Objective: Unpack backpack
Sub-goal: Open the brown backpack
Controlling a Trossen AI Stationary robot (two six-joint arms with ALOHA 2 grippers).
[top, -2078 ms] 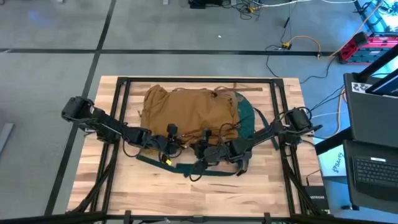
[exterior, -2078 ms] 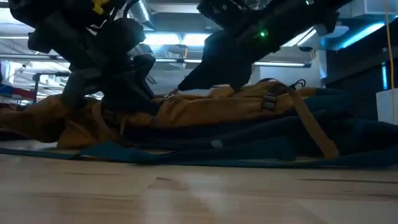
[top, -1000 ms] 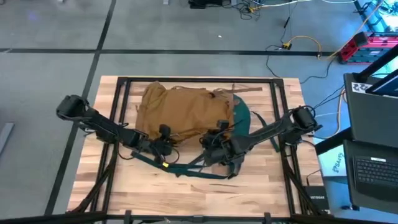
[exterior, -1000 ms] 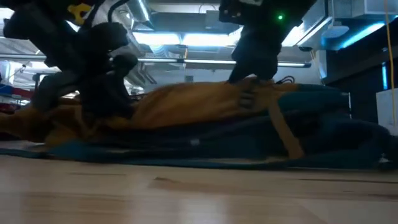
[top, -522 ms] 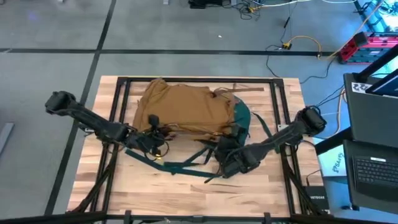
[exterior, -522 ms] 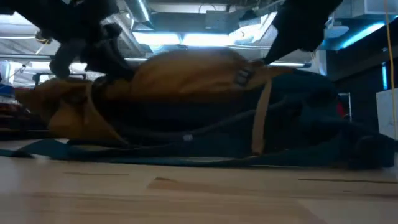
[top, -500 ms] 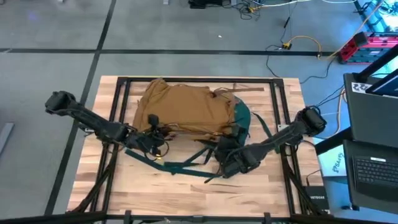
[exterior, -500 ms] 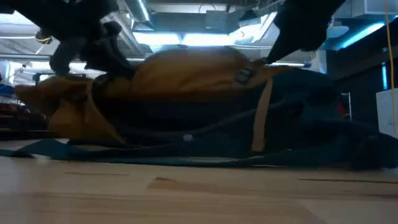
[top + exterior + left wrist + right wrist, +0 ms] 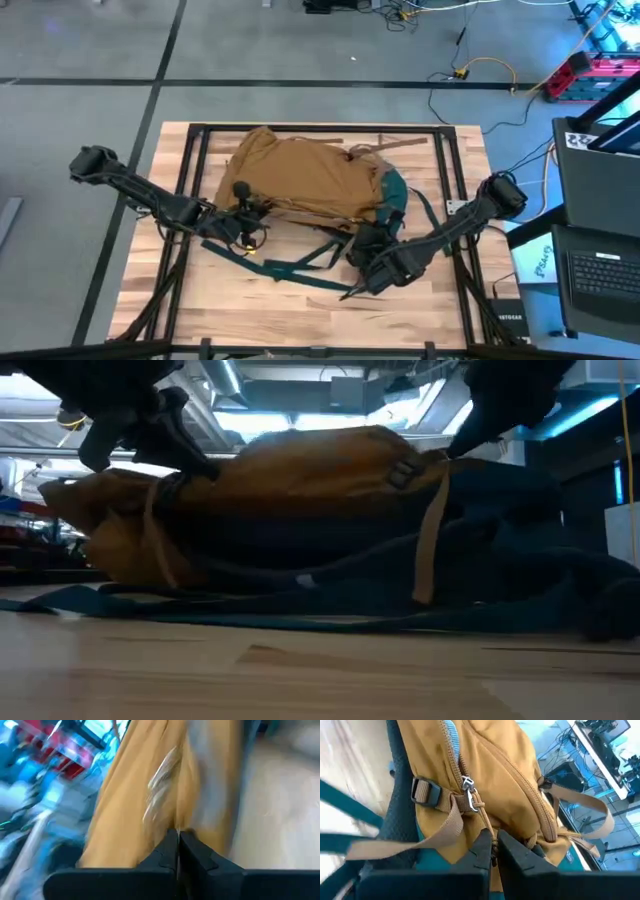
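Compared with half a second ago, the large soft tan-brown fabric backpack with dark teal-green base and straps (image 9: 305,178) sits higher and more bunched at the far middle of the pale wooden slatted table (image 9: 440,300), its near edge lifted further off the boards, and in the low view its tan bulk (image 9: 300,490) now fills more of the height than before, with the tan webbing strap and buckle (image 9: 432,530) hanging down its front. The right gripper (image 9: 372,240) is still at the bag's near right side, its arm folded low from the right edge, while the left gripper (image 9: 243,200) stays at the bag's left near corner with its arm stretched in from the table's left side. In the left wrist view the left gripper (image 9: 178,837) has its fingers pressed together on a fold of the tan fabric (image 9: 145,795); the right wrist view shows the right gripper (image 9: 492,845) pinched closed on the tan cord hanging from the silver zip pull (image 9: 470,795) and beside the tan buckle (image 9: 426,794). The teal straps (image 9: 290,262) trail loose across the boards near the front. The left wrist view is smeared, and the bag's inside cannot be seen
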